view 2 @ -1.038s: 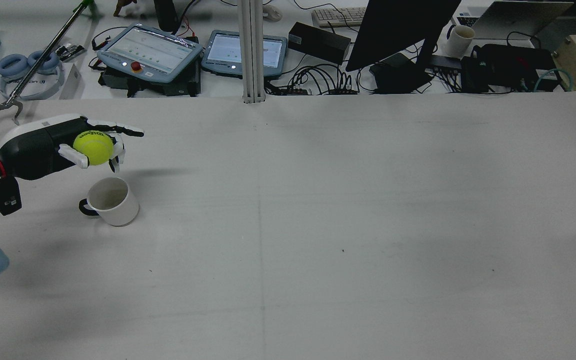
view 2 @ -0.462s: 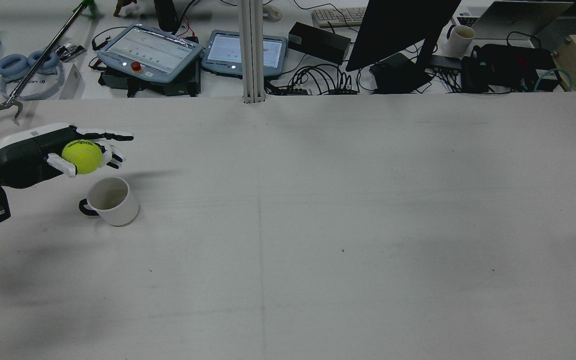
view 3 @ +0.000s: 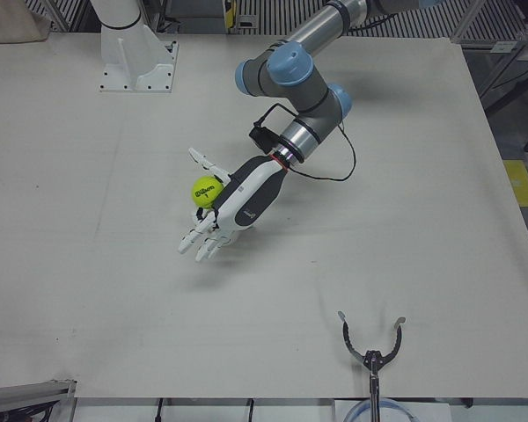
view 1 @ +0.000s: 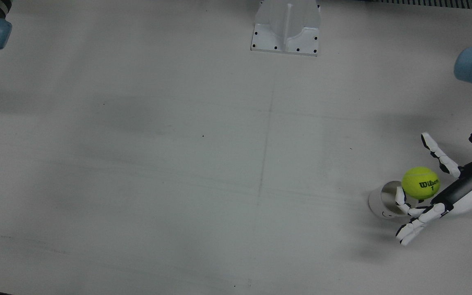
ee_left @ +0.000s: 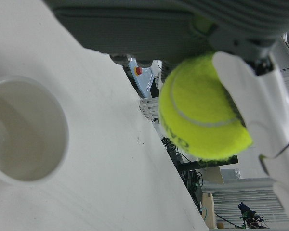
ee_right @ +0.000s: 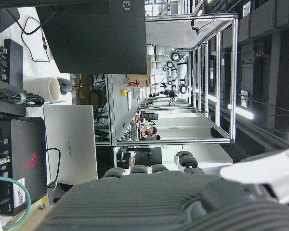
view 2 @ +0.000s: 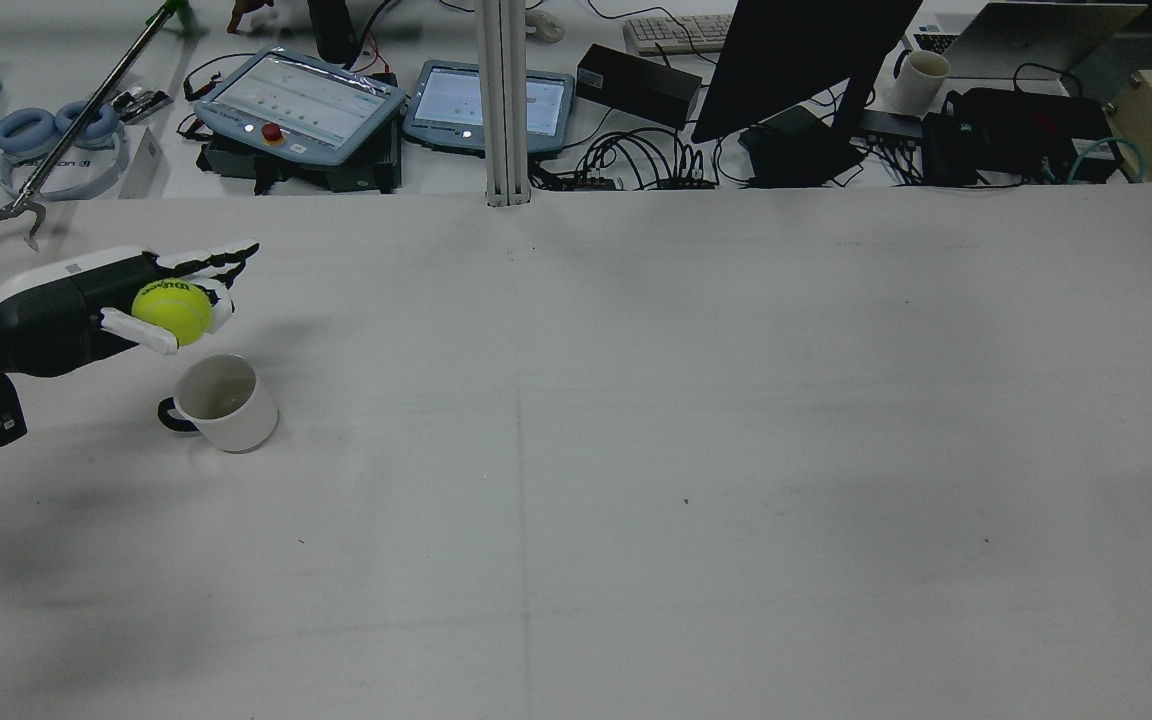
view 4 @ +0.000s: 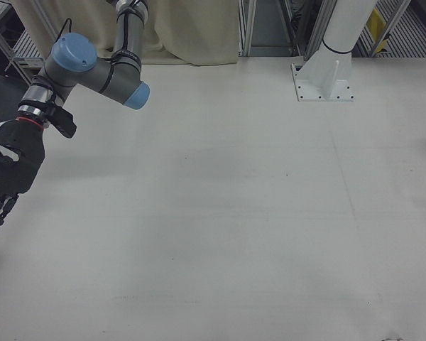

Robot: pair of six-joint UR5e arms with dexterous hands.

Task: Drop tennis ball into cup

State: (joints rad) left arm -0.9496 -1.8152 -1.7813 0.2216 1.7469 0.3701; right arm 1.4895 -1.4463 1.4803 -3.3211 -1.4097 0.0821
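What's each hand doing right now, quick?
Left hand: holding the tennis ball, fingers partly spread, beside the cup.
Right hand: empty, holding nothing.

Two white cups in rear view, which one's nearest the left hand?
The white cup with the dark handle on the work table, just below the left hand. The other white cup sits among the desk electronics, far right.

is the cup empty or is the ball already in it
Empty. The white cup stands upright with a bare interior, while the tennis ball sits in the left hand above and beside its rim.
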